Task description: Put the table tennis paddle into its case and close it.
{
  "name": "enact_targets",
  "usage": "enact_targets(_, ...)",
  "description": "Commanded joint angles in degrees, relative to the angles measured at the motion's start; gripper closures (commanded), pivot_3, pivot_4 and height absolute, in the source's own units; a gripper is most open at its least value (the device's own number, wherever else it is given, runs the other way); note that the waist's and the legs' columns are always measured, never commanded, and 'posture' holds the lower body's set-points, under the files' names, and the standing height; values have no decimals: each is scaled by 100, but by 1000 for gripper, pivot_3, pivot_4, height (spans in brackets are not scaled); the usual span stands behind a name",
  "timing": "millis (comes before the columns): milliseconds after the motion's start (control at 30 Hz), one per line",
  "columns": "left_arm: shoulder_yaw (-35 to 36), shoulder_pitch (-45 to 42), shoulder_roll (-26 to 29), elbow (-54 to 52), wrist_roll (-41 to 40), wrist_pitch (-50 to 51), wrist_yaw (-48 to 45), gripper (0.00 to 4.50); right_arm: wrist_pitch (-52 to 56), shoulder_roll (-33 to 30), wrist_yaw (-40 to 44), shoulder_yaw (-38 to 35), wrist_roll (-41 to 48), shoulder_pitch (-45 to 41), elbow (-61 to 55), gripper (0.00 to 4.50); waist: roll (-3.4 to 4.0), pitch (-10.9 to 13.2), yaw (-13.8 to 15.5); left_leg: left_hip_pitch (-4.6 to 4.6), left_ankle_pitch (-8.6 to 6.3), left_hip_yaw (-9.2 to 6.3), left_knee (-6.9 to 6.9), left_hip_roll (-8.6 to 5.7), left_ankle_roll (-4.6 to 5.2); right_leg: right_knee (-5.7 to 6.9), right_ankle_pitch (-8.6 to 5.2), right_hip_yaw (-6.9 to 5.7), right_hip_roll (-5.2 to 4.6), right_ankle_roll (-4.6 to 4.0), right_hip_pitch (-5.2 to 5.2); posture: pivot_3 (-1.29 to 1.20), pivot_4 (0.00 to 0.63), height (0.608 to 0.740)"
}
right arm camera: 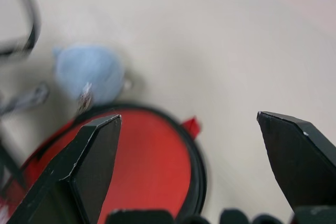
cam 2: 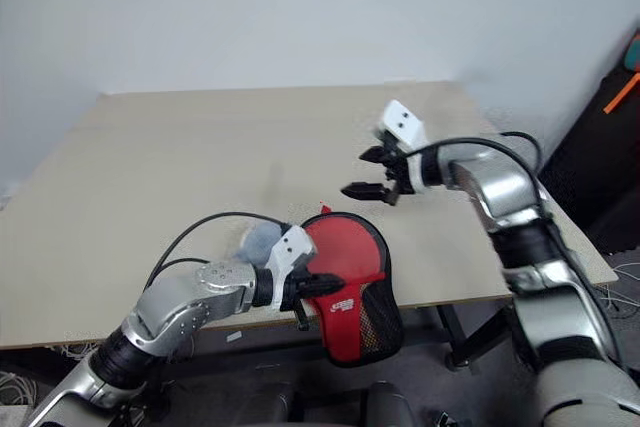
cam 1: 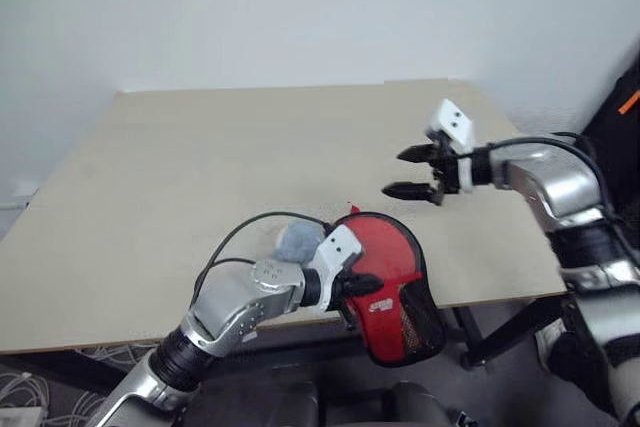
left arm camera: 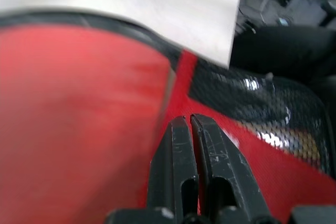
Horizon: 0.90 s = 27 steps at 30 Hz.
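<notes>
While beside the case (cam 1: 395,277) — a pale blue-grey lump (cam 1: 296,240), touching.

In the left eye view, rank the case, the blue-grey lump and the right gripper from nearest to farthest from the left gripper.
1. The case: at the table's near edge, pinched in the left gripper.
2. The blue-grey lump: on the table just behind that wrist.
3. The right gripper: open, raised over the table's right side.

The case (cam 1: 393,287) lies at the near edge of the surface (cam 1: 200,177), overhanging it; a small lump (cam 1: 296,240) sits just left of the case.
</notes>
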Motion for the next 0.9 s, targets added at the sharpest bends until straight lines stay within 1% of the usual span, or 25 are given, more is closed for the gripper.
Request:
enact_targets(33,-6,91,-74,-110,280,-133,-214,4461,-242,576,-130,91,-266,-604,675,0,11,3,-21,0,0,1,-2,2,0,2,1,0,2,1,-2,0,0,740)
enact_targets(100,13,187,-168,-107,374,-153,-260,4461,-367,1003,-184,173,-411,-878,1182,0,16,3,-22,1,0,-1,-5,3,0,3,3,0,5,4,-3,0,0,740)
enact_targets(233,44,326,-292,-109,576,-205,-353,4461,-602,1565,-144,262,-635,-1211,1894,0,20,3,-1,-1,1,-7,-9,3,-1,3,5,-4,5,4,-3,0,0,740)
enact_targets(333,38,506,-258,-71,762,-420,-524,4461,-862,2126,-148,409,-872,-1451,2583,0,27,-1,-42,3,1,-5,-9,3,-2,4,5,-3,5,5,-1,0,0,740)
enact_targets(433,47,631,-227,-50,906,-573,-665,4461,-1066,2482,-91,464,-1045,-1525,3025,0,31,-1,-66,4,2,-11,-17,5,-5,5,5,-5,9,3,-2,0,0,740)
enact_targets(633,123,789,-218,34,1166,-802,-820,4461,-1346,2981,-25,580,-1382,-1539,3608,0,32,-1,-131,3,4,-15,-20,4,-8,6,6,-7,9,2,-3,0,0,740)
enact_targets(900,216,812,-280,161,1367,-876,-906,4461,-1549,3221,132,658,-1778,-1484,4043,0,35,-1,-141,5,6,-20,-26,4,-11,6,5,-8,10,3,-4,0,0,740)
